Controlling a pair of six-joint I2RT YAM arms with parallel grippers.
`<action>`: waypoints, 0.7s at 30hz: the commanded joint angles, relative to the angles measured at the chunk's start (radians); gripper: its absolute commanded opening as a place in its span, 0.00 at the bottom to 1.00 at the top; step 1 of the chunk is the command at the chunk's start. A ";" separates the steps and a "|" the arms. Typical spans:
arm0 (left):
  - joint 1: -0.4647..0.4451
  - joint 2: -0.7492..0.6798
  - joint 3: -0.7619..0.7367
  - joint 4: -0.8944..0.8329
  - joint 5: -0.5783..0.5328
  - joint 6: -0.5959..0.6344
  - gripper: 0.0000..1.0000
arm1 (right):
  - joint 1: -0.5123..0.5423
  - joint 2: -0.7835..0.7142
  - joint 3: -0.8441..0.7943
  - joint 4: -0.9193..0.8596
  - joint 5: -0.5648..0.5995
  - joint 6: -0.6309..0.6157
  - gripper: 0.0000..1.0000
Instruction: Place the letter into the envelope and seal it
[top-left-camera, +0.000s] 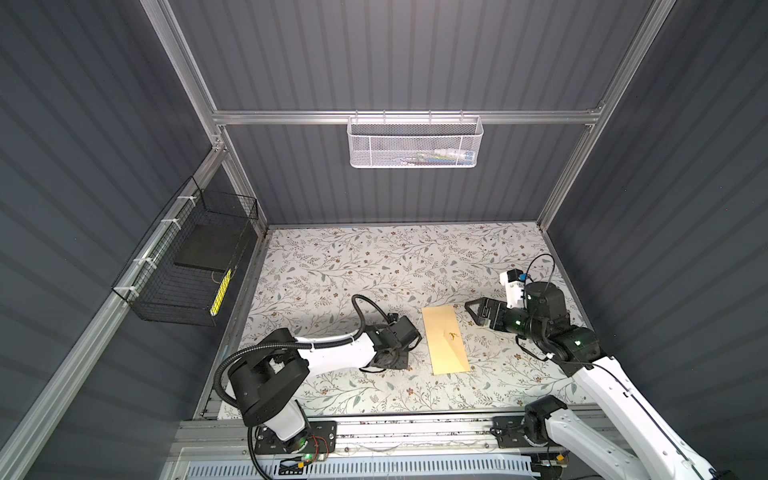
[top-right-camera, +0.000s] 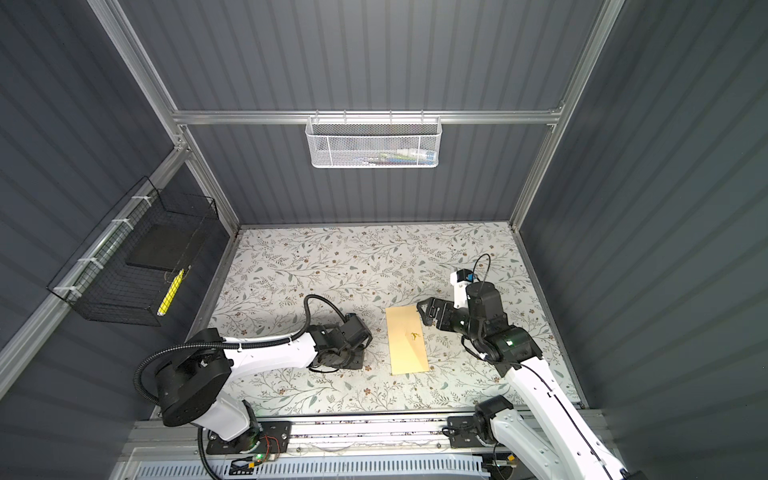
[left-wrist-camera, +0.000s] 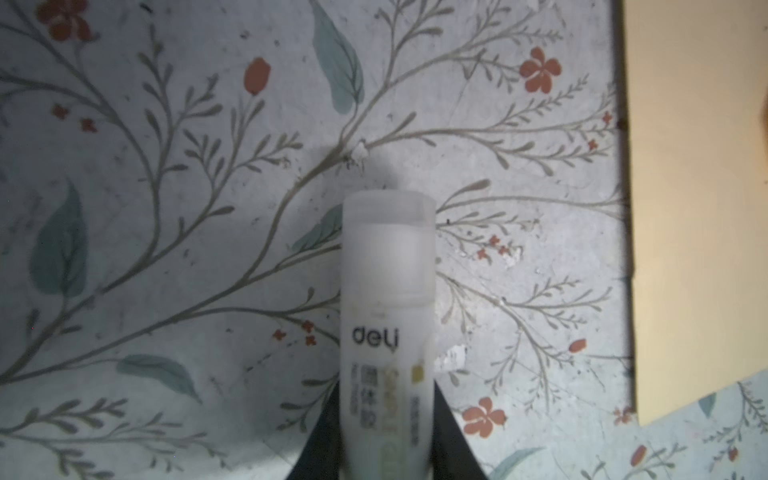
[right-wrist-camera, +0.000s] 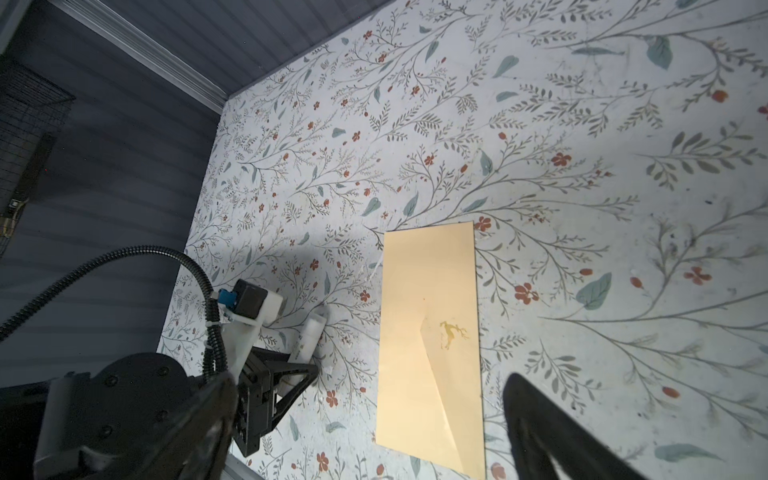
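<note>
Tan envelope flat; at its nine o'clock my left gripper clamps glue stick, I judge for sealing; right gripper gapes.

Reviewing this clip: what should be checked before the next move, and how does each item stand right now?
1. Left hand grips the glue stick: ok.
2. Cap fitted on the stick: ok, it looks on.
3. Right hand open, holding nothing: ok.
4. Envelope flat on the table, flap folded down: ok.
5. Flap stuck down: cannot tell.
6. Letter inside: cannot tell; no white sheet shows.
</note>
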 joint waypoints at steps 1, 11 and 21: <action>-0.005 0.031 0.026 -0.010 -0.026 -0.018 0.11 | -0.004 -0.030 -0.028 -0.015 -0.018 0.022 0.99; -0.005 0.088 0.044 -0.004 -0.019 -0.013 0.17 | -0.006 -0.071 -0.062 -0.045 -0.018 0.034 0.99; -0.005 0.095 0.040 0.010 -0.017 -0.016 0.31 | -0.005 -0.084 -0.085 -0.055 -0.019 0.038 0.99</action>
